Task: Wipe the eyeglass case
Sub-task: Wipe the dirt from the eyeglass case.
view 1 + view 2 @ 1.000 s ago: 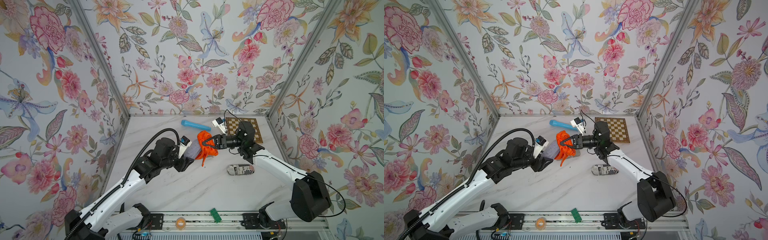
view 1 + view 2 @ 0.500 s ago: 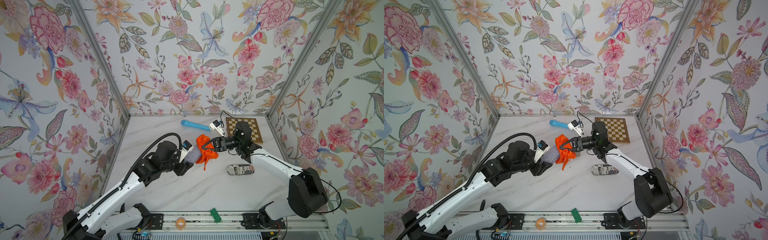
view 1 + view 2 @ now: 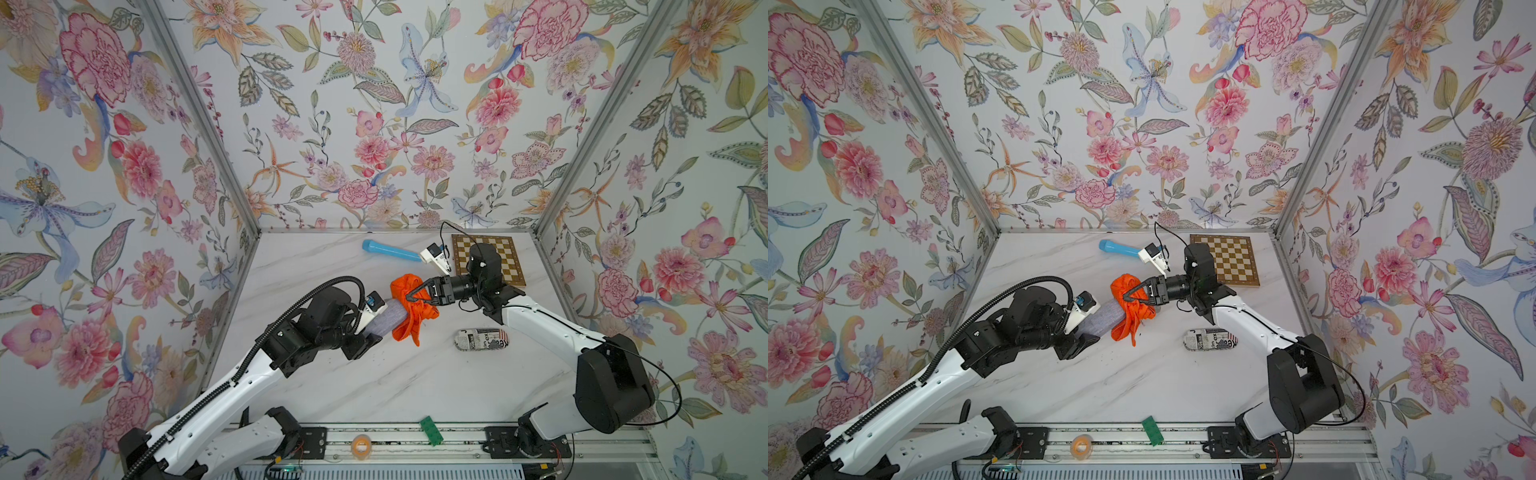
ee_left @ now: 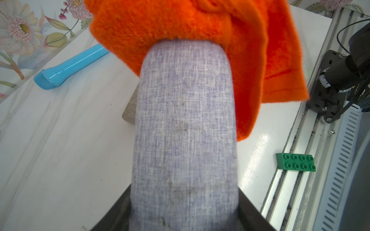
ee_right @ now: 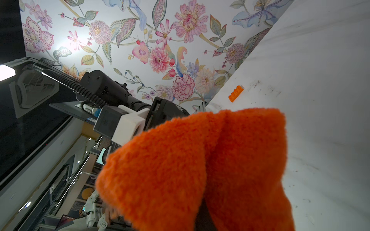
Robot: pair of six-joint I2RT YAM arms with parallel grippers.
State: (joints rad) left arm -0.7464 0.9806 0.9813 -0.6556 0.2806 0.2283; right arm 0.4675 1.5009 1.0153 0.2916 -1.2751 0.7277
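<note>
Two grips: my left pincer (image 3: 368, 332) clamps the lavender woven-fabric eyeglass case (image 3: 390, 318) above the white marble table (image 3: 374, 386); my right pincer (image 3: 415, 297) pinches the fuzzy orange cloth (image 3: 409, 326) draped over its tip.

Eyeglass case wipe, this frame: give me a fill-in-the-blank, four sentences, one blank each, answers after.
1. The left gripper is shut on the eyeglass case, whose free end is draped by the cloth, coloured ____.
2. The right gripper is shut on the ____.
3. The toy microphone lying on the table is ____.
4. The brick on the front rail is ____.

Answers: orange; cloth; blue; green
</note>
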